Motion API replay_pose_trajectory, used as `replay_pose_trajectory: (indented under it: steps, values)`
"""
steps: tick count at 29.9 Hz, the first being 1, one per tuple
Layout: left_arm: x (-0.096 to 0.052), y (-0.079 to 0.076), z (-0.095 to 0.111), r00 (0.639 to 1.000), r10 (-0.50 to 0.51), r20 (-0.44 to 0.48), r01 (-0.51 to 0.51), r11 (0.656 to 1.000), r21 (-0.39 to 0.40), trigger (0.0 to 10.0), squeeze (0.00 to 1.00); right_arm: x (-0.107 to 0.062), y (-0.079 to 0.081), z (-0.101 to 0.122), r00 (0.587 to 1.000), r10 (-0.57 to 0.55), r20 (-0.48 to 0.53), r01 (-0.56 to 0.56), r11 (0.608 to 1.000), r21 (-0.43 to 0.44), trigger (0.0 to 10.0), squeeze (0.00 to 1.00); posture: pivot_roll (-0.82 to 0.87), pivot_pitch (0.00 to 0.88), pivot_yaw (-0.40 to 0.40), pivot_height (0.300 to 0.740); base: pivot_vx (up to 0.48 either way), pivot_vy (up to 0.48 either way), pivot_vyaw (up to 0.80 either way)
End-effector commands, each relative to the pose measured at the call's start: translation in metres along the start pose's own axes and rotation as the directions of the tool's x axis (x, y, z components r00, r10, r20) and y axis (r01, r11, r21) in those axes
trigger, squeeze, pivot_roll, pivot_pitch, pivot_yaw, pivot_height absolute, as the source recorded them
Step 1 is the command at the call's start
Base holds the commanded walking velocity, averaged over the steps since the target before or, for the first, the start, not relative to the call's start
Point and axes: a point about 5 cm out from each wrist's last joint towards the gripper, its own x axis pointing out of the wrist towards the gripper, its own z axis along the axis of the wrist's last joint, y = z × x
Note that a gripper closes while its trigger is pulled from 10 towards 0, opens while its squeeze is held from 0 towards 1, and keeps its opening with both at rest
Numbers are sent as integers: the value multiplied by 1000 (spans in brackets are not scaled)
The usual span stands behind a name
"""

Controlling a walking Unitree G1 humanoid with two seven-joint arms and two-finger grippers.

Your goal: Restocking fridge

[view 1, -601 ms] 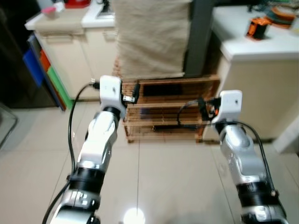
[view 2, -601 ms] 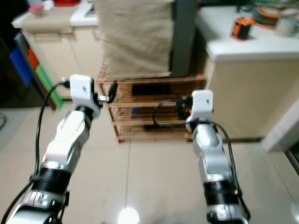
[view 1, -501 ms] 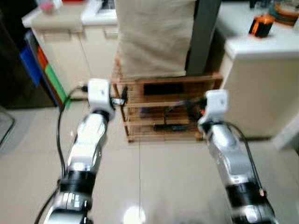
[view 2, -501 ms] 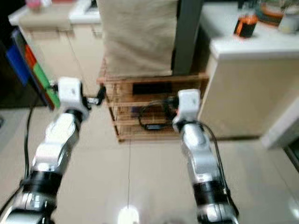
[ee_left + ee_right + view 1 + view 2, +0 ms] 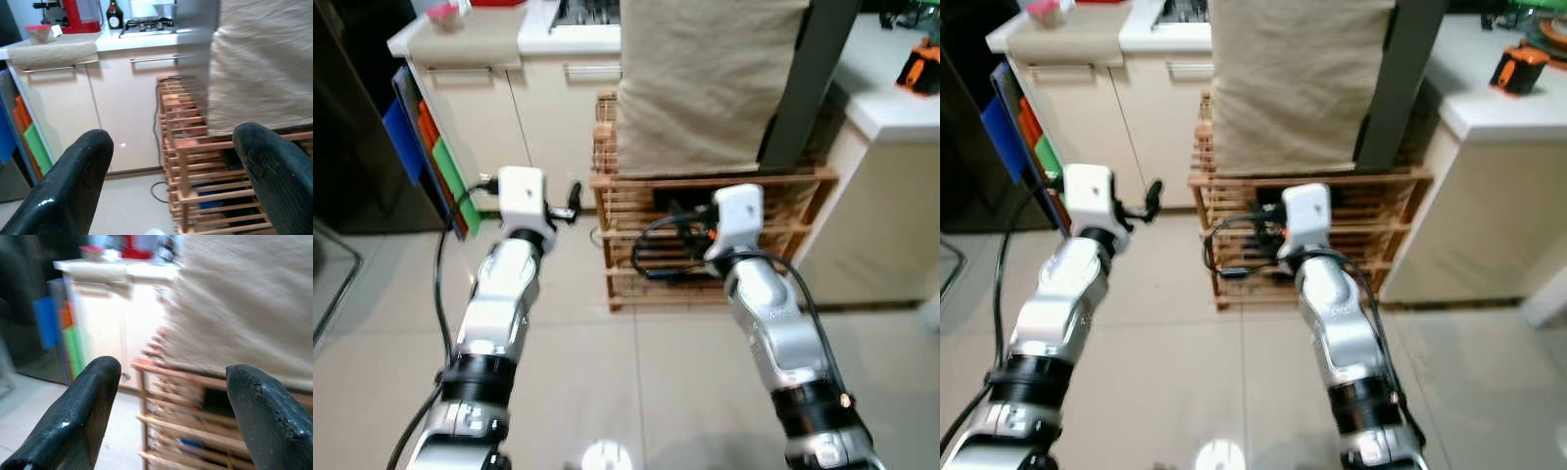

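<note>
Both arms are raised in front of me over a tiled floor. My left gripper (image 5: 173, 147) is open with nothing between its fingers and looks toward cream cabinets (image 5: 122, 98) and a wooden slatted rack (image 5: 195, 186). My right gripper (image 5: 171, 387) is also open and empty, facing the same rack (image 5: 705, 235), which has a beige cloth (image 5: 705, 78) draped over it. A tall dark surface (image 5: 352, 117) stands at the far left; I cannot tell what it is.
Blue, orange and green boards (image 5: 426, 152) lean against the cabinet's side. A dark pillar (image 5: 803, 88) rises behind the rack. A white counter (image 5: 891, 108) with an orange object (image 5: 918, 69) is on the right. My right arm's cable loops in front of the rack. Open floor (image 5: 626, 392) lies ahead.
The whole picture has shifted right, so the camera has turned left. Both arms stay raised in much the same pose, and neither gripper has taken hold of anything.
</note>
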Motion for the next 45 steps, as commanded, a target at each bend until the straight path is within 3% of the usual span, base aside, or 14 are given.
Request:
replay_pose_trajectory:
  steps: [1, 5, 9, 10, 17, 19, 20, 22, 25, 27, 36, 45]
  values:
    - [1, -7, 0, 1000, -22, -3, 22, 1000, 1, 10000, 0, -5, 9, 13, 995, 93, 36, -93, 996, -7, 10000, 0, -163, 0, 60, 740, 281, 390, 0]
    - [1, -5, -1, 1000, -20, -6, 20, 1000, 4, 10000, 0, -18, 21, 30, 972, 228, 61, -228, 974, -14, 10000, 0, -161, 0, 59, 740, 281, 390, 0]
    - [0, -3, -3, 1000, -16, -14, 16, 1000, 0, 10000, 0, -27, 10, 27, 975, 218, 39, -218, 976, -5, 10000, 0, -168, 0, 62, 740, 281, 390, 0]
    - [1, -5, -4, 1000, -23, -16, 23, 1000, -2, 10000, 0, -30, -1, 20, 984, 178, 13, -179, 984, 16, 10000, 0, -172, 0, 67, 740, 281, 390, 0]
    - [2, -3, -1, 999, -38, 5, 38, 999, 6, 10000, 0, -38, -11, 15, 991, 129, -20, -128, 991, 42, 10000, 0, -176, 0, 77, 740, 282, 389, 0]
    - [-4, -1, -1, 998, -59, 26, 58, 998, 39, 10000, 0, -39, -21, 13, 998, 55, -14, -54, 997, 50, 10000, 0, -177, 0, 79, 740, 283, 388, 0]
    - [-11, 2, -7, 998, -63, 9, 63, 998, 26, 10000, 0, -39, -39, 6, 997, -70, -16, 71, 996, 60, 10000, 0, -165, 0, 74, 740, 281, 390, 0]
    - [-12, 2, -9, 998, -63, 1, 63, 998, 20, 10000, 0, -39, -44, 4, 994, -109, -18, 110, 992, 64, 10000, 0, -165, 0, 74, 740, 281, 390, 0]
    - [-15, 1, -8, 998, -68, 19, 67, 998, 13, 10000, 0, -41, -69, -4, 944, -329, -38, 331, 933, 139, 10000, 0, -152, 0, 65, 740, 282, 389, 0]
    - [-15, 1, -4, 997, -70, 39, 70, 998, 8, 10000, 0, -44, -78, -12, 916, -395, -70, 401, 905, 143, 10000, 0, -152, 0, 65, 740, 281, 390, 0]
    - [-16, -3, 2, 993, -100, 58, 100, 995, 14, 10000, 0, -37, -80, -20, 909, -410, -76, 416, 905, 85, 10000, 0, -131, 0, 57, 740, 282, 389, 0]
    - [-15, -12, 0, 990, -136, 37, 134, 989, 62, 10000, 0, -20, -69, -18, 917, -396, -53, 399, 916, 52, 10000, 0, -118, 0, 49, 740, 189, 258, 0]
